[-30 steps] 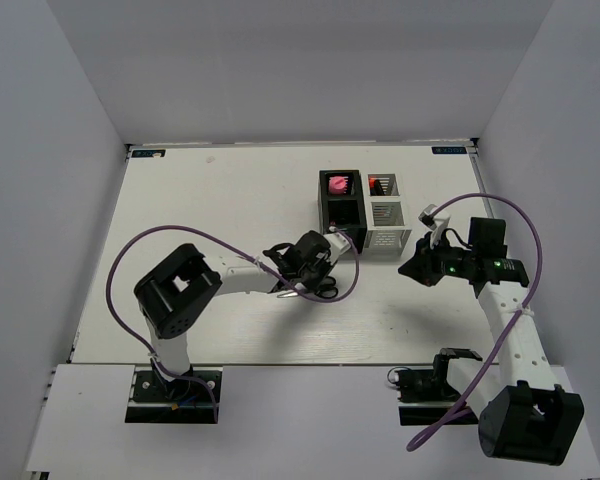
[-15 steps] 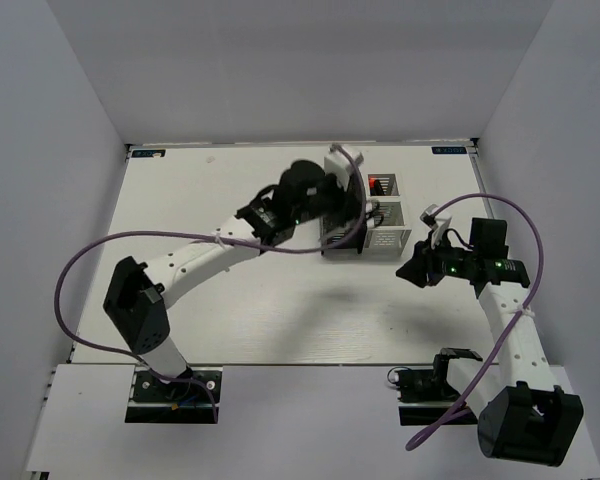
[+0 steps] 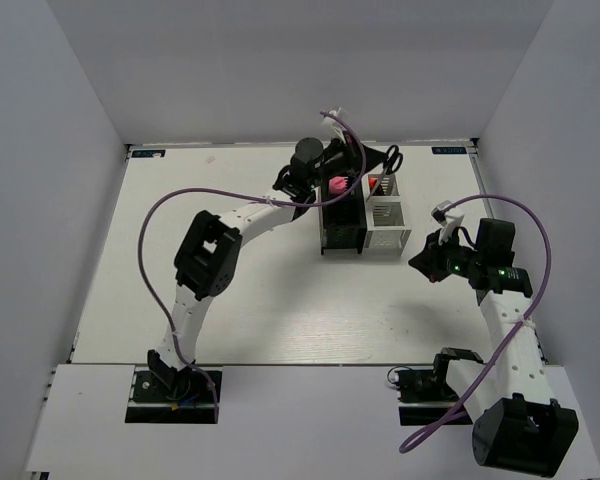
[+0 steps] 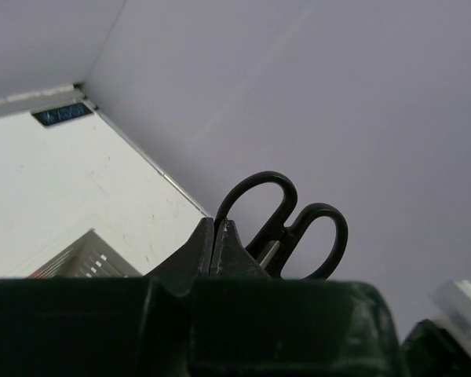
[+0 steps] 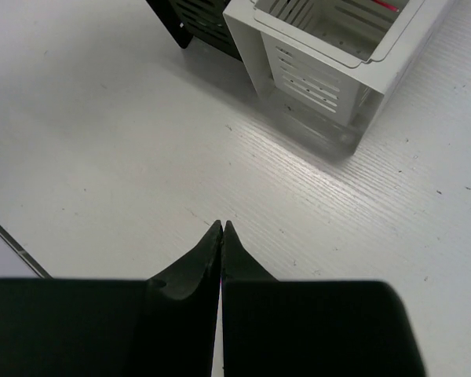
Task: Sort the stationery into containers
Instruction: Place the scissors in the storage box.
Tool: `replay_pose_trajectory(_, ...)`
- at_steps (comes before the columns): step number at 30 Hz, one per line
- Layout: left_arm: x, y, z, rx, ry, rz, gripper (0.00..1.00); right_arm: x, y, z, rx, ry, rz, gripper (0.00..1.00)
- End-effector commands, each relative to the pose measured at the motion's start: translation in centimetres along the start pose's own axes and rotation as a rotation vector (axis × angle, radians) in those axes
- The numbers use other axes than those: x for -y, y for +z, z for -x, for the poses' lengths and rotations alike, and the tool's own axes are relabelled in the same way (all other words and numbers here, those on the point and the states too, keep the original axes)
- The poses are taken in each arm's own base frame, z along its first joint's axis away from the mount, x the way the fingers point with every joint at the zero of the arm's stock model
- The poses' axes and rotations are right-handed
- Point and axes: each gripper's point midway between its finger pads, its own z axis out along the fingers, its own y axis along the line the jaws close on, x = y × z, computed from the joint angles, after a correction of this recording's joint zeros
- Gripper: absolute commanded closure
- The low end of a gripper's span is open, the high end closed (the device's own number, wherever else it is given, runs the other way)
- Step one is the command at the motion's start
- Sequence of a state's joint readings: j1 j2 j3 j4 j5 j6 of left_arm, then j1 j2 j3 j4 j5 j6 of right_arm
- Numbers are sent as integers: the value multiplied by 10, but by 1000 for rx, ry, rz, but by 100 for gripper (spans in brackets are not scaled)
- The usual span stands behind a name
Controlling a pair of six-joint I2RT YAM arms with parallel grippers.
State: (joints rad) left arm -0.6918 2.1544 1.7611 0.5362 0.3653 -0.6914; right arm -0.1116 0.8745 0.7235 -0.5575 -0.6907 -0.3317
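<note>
My left gripper (image 3: 373,158) is shut on the black-handled scissors (image 3: 392,158) and holds them in the air over the far end of the two containers. In the left wrist view the handle loops (image 4: 286,224) stick out past my closed fingertips (image 4: 217,233). The black organizer (image 3: 341,232) holds a pink item (image 3: 337,185) in its far compartment. The white mesh organizer (image 3: 388,236) stands against its right side, with a red-orange item (image 3: 377,183) in its far compartment. My right gripper (image 3: 425,263) is shut and empty, well above the table to the right of the white organizer (image 5: 330,55).
The table's far edge and the back wall are close behind the left gripper. The right wrist view shows bare white tabletop (image 5: 125,141) in front of my shut right gripper (image 5: 220,227), with a corner of the black organizer (image 5: 196,20) at the top.
My left arm has lifted the scissors off the table in front of the organizers and swung them up and away to above the containers' far end. The right arm has drawn back slightly.
</note>
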Motion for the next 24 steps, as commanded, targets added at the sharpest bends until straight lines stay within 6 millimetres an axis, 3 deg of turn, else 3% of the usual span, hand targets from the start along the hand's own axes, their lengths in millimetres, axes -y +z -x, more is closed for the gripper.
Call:
replay_pose_trajectory(1, 48, 8, 50, 120, -42, -199, 100, 2, 1, 5, 17, -15, 6, 100)
replay_pose_trajectory(11, 11, 12, 10, 61, -93, -156, 100, -1, 0, 6, 21, -31, 25, 100)
replay_pose_trajectory(24, 1, 24, -28, 29, -143, -164, 100, -3, -1, 6, 22, -33, 33, 100)
